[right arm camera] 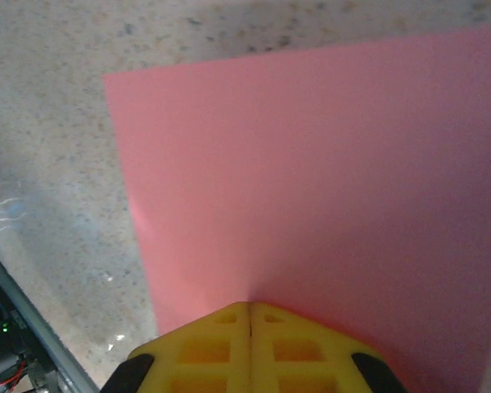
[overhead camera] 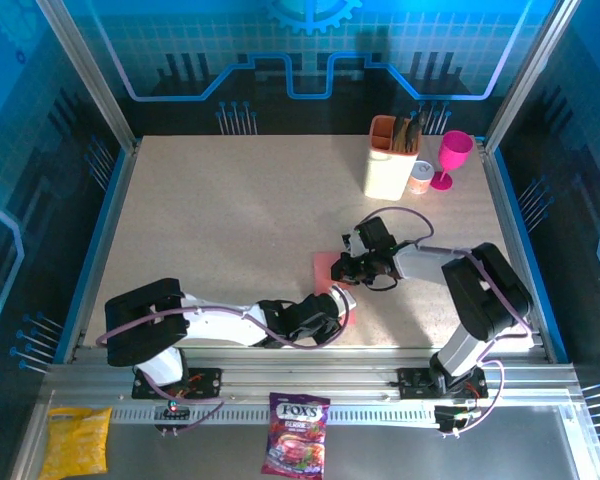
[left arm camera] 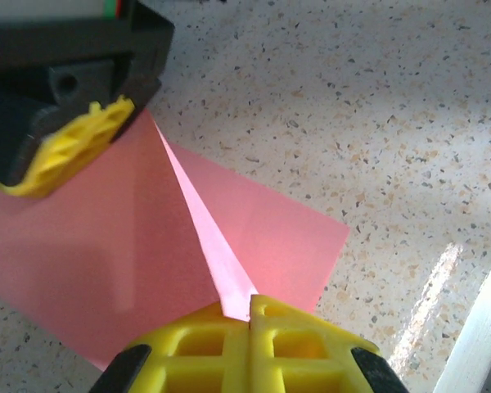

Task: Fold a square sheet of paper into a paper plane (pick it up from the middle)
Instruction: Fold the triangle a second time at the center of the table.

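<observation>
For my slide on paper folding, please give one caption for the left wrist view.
Shut left fingers pinch the crease of a pink paper on a speckled table.

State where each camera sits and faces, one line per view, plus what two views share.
Top external: above and behind the bases, looking down on the table; left arm, right arm show.
Left wrist: on its arm, facing down at the pink paper; left tool shut at bottom.
Right wrist: on its arm, facing down; right tool shut at bottom.
Shared: pink paper, in both wrist views.
</observation>
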`<control>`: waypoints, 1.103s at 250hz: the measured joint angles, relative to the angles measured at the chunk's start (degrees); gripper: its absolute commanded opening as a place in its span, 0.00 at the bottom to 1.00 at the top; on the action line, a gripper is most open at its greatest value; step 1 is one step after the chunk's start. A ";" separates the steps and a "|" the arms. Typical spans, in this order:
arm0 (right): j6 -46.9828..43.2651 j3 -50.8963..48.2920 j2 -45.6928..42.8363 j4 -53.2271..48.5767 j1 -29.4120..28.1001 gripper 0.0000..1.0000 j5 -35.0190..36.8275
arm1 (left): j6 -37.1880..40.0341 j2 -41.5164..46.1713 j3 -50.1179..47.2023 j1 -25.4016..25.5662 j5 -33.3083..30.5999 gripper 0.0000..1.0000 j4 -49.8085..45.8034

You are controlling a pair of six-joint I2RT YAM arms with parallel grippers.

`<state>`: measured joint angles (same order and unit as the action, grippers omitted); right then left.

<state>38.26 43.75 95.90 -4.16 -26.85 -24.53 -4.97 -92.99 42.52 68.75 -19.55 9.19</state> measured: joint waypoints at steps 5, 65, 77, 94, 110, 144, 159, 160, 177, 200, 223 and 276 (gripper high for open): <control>-0.15 -0.09 0.48 0.28 0.20 0.00 0.00 | 0.11 -0.02 0.11 -0.15 0.07 0.00 -0.07; -0.39 -1.79 2.14 4.04 0.94 0.00 -1.51 | 1.97 -0.31 0.63 -3.21 0.87 0.00 -0.48; -0.39 -1.90 2.29 4.63 1.01 0.00 -1.75 | 2.16 -0.72 0.87 -3.78 1.01 0.00 -0.59; -0.35 -2.16 2.49 5.53 1.05 0.00 -2.12 | 2.43 -1.38 1.22 -4.48 1.16 0.00 -0.59; -0.35 -2.38 2.49 6.08 1.05 0.00 -2.38 | 2.54 -1.90 1.27 -4.90 1.29 0.00 -0.61; -0.17 -2.51 2.69 6.71 1.05 0.00 -3.06 | 2.56 -2.86 1.27 -5.29 1.42 0.00 -0.92; -0.13 -2.51 2.71 6.78 1.07 0.00 -3.34 | 2.54 -2.86 1.27 -5.29 1.42 0.00 -1.03; -0.13 -2.51 2.71 6.78 1.07 0.00 -3.37 | 2.54 -2.86 1.27 -5.29 1.42 0.00 -1.03; -0.11 -2.51 2.71 6.64 1.14 0.00 -3.80 | 2.34 -2.86 1.20 -5.29 1.42 0.00 -0.98; -0.13 -2.29 2.69 5.99 1.16 0.00 -4.26 | 1.88 -2.58 0.31 -5.27 1.42 0.01 -0.74; -0.15 -1.90 2.69 5.35 1.29 0.00 -4.39 | 0.85 -1.22 -1.55 -5.29 1.42 0.05 -0.76; 0.04 -1.64 3.85 5.97 1.66 0.00 -5.11 | -1.46 1.31 -3.15 -5.53 2.10 0.27 -0.17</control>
<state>38.30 42.11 99.74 1.80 -25.19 -29.65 -6.44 -91.68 39.38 63.22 -17.45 9.02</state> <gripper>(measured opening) 0.063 0.241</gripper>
